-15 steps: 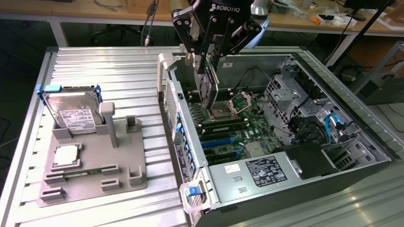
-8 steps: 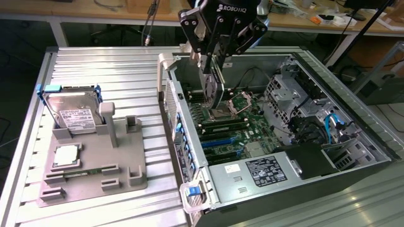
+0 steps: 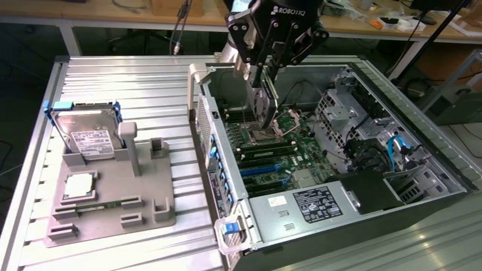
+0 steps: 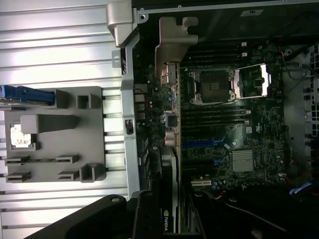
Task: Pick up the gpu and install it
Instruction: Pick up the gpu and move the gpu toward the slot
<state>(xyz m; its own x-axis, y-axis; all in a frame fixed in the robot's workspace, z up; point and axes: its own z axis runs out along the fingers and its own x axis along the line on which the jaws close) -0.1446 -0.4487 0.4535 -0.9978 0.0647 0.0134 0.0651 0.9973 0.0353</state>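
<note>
Here, gpu [image 3: 263, 104] inside open computer case [image 3: 441, 152].

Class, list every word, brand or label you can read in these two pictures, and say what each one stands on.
"ROBOTIQ": on the gripper.
"NVIDIA": on the gpu held in the gripper.
White label on the hard drive: too small to read.
Black sticker inside the computer case: too small to read.

In the case [image 3: 316, 228], gpu [image 3: 265, 110] in hand [image 3: 265, 70] over motherboard [image 3: 275, 153]; hard drive [image 3: 87, 132] at the exterior view's left.
</note>
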